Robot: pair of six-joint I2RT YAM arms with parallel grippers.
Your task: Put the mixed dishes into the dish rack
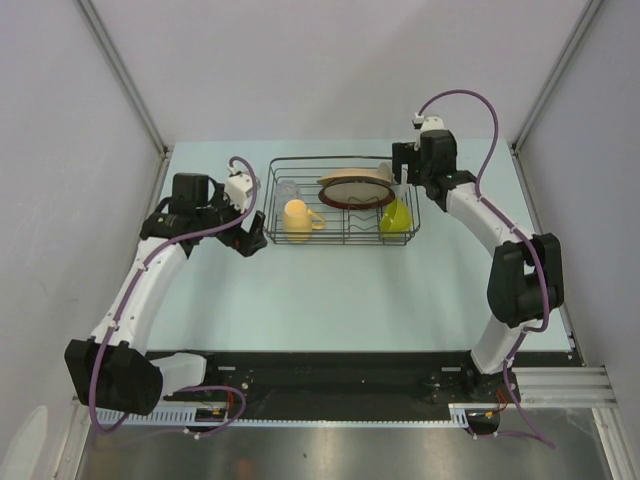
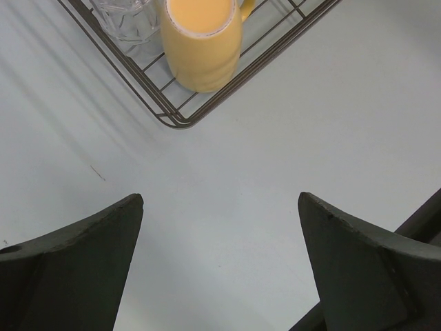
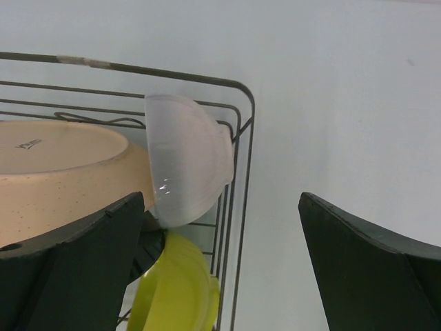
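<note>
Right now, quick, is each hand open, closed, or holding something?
Left hand: open, holding nothing.
Right hand: open, holding nothing.

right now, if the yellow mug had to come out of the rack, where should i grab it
Take the yellow mug by its rim, from straight above, one finger inside and one outside on its near side. It seems to stand upright, mouth up; the handle juts right and the clear glass crowds the far side. The open left gripper is nearest.
</note>
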